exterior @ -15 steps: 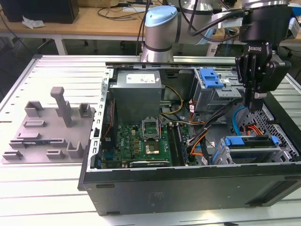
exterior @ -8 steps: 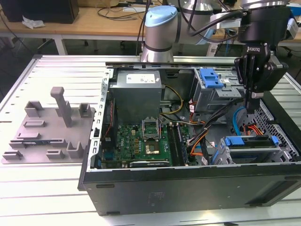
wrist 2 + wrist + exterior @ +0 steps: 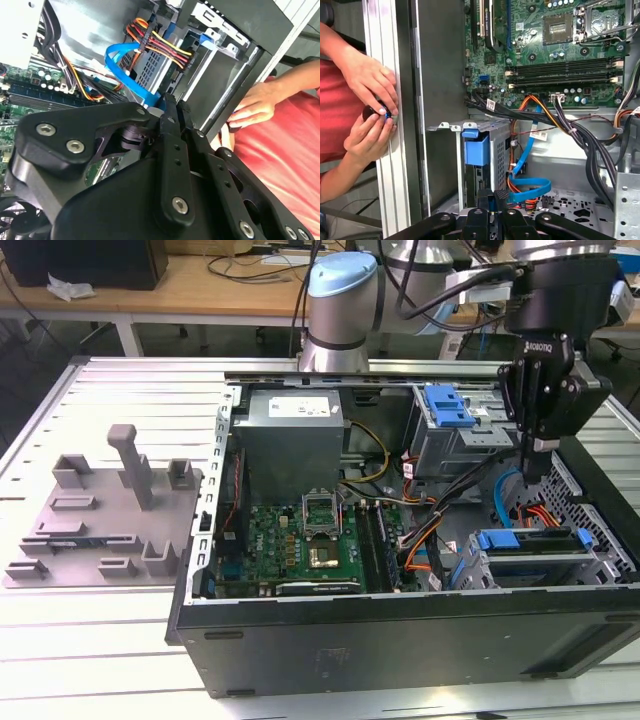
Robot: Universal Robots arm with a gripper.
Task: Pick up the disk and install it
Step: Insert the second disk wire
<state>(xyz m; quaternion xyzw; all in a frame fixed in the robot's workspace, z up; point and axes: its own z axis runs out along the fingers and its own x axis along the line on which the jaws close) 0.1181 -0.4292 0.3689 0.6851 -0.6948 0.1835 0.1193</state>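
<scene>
The disk (image 3: 530,539) lies in the metal drive cage at the front right corner of the open computer case, on the exterior view's right. Its blue carrier rail runs along its upper edge. In the first wrist view the carrier's blue end (image 3: 476,150) sits in the cage slot. My gripper (image 3: 528,468) hangs just above and behind that cage, inside the case opening. Its black fingers (image 3: 170,115) are stopped just short of fully closed. In the first wrist view the gripper (image 3: 493,194) points down beside the cage, over a loop of blue cable (image 3: 532,187).
A person's hands (image 3: 370,115) hold a small dark object at the case's outer wall, close to the cage. A blue ribbed latch (image 3: 447,405) tops the rear bay. Orange, black and blue cables (image 3: 430,530) cross the case. A grey fixture tray (image 3: 100,510) lies on the exterior view's left.
</scene>
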